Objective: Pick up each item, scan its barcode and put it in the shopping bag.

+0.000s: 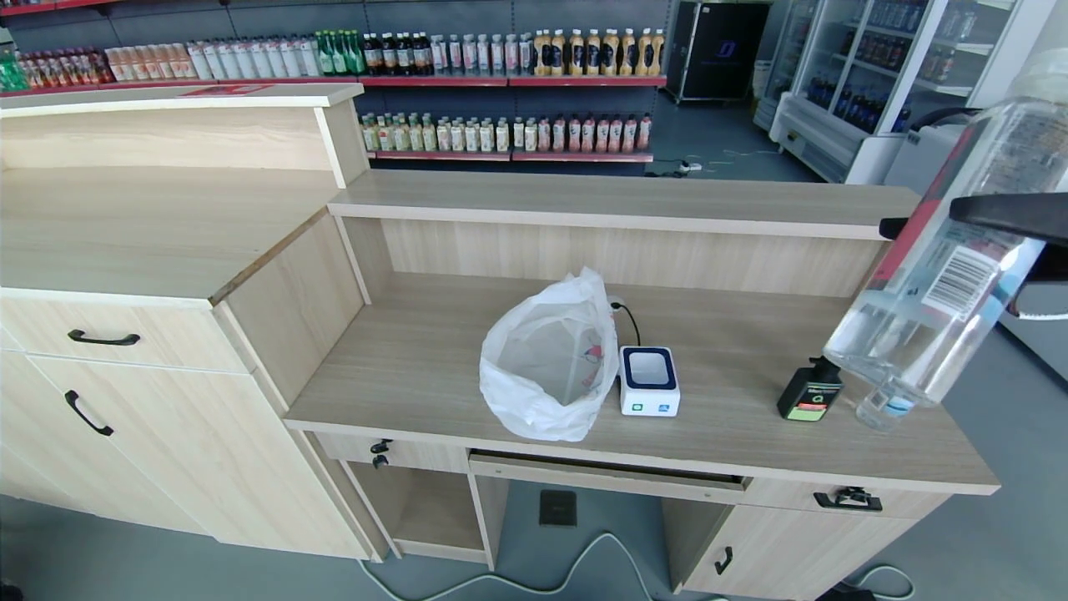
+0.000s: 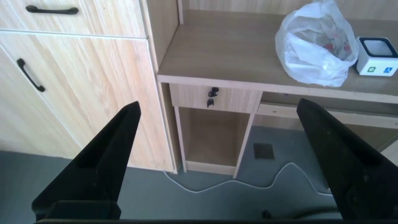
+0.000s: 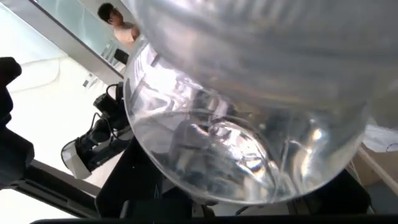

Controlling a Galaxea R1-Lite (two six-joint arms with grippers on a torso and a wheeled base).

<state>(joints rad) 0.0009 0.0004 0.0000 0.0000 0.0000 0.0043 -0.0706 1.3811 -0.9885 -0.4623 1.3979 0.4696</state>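
Observation:
A large clear water bottle [image 1: 909, 325] with a red-and-white label and a barcode hangs tilted above the counter's right end, close to the head camera. My right gripper [image 1: 947, 219] is shut on its upper body. The bottle's clear base [image 3: 249, 118] looms large in the right wrist view. The white shopping bag [image 1: 546, 363] stands open mid-counter, with the white barcode scanner [image 1: 649, 381] touching its right side. A small dark bottle [image 1: 809, 392] and a small clear bottle [image 1: 883, 406] sit on the counter below the held one. My left gripper [image 2: 217, 168] is open and holds nothing, in front of the counter.
The wooden counter [image 1: 417, 367] has a raised back ledge [image 1: 617, 200] and a taller cabinet [image 1: 125, 234] to its left. A black cable [image 1: 630, 321] runs behind the scanner. Drink shelves and fridges stand behind. Bag [image 2: 314, 43] and scanner [image 2: 376, 55] also appear in the left wrist view.

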